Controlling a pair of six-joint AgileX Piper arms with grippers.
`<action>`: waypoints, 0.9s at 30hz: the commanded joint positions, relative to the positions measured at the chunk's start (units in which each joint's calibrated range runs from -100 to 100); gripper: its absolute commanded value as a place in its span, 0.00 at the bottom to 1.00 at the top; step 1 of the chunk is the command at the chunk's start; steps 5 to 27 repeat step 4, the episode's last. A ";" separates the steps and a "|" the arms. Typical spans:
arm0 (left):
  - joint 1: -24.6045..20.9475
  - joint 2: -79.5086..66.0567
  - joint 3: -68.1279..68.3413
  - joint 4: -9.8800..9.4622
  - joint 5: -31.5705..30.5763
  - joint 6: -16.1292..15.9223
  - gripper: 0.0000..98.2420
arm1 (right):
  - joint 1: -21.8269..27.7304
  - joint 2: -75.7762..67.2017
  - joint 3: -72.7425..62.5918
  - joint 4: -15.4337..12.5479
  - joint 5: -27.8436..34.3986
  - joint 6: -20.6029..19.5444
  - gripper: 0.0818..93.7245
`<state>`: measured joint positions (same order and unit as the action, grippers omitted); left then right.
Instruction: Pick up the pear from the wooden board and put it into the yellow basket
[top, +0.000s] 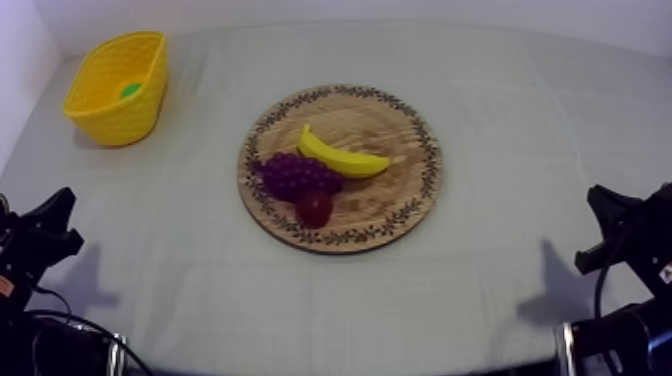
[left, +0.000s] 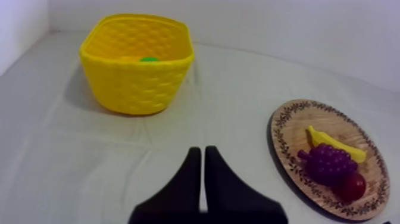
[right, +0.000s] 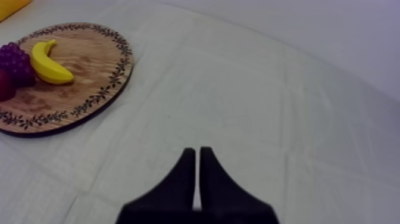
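The yellow basket (top: 117, 86) stands at the far left of the table, and a green pear (top: 131, 90) lies inside it; from the left wrist view its top peeks over the basket (left: 138, 62) rim as a green pear (left: 149, 59). The round wooden board (top: 385, 195) in the middle holds a banana (top: 342, 155), purple grapes (top: 296, 174) and a small red fruit (top: 314, 207). My left gripper (left: 202, 154) is shut on nothing, low at the left (top: 48, 225). My right gripper (right: 197, 154) is shut on nothing, low at the right (top: 610, 228).
Bare grey-white cloth surrounds the board (left: 291, 116) on all sides. White walls close the table's far and left edges. The board (right: 89, 56) with banana (right: 49, 63) and grapes (right: 15, 62) lies ahead of my right gripper.
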<state>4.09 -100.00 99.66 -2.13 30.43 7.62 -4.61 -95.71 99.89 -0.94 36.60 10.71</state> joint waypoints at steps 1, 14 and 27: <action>0.00 0.00 0.08 -0.03 0.01 3.26 0.00 | 0.01 -0.04 0.00 -0.01 0.01 -0.03 0.00; 0.00 0.00 0.11 -0.04 -0.07 3.32 0.00 | 0.01 -0.04 0.00 -0.01 0.01 -0.01 0.00; 0.00 0.00 0.11 -0.04 -0.07 3.32 0.00 | 0.01 -0.04 0.00 -0.01 0.01 -0.01 0.00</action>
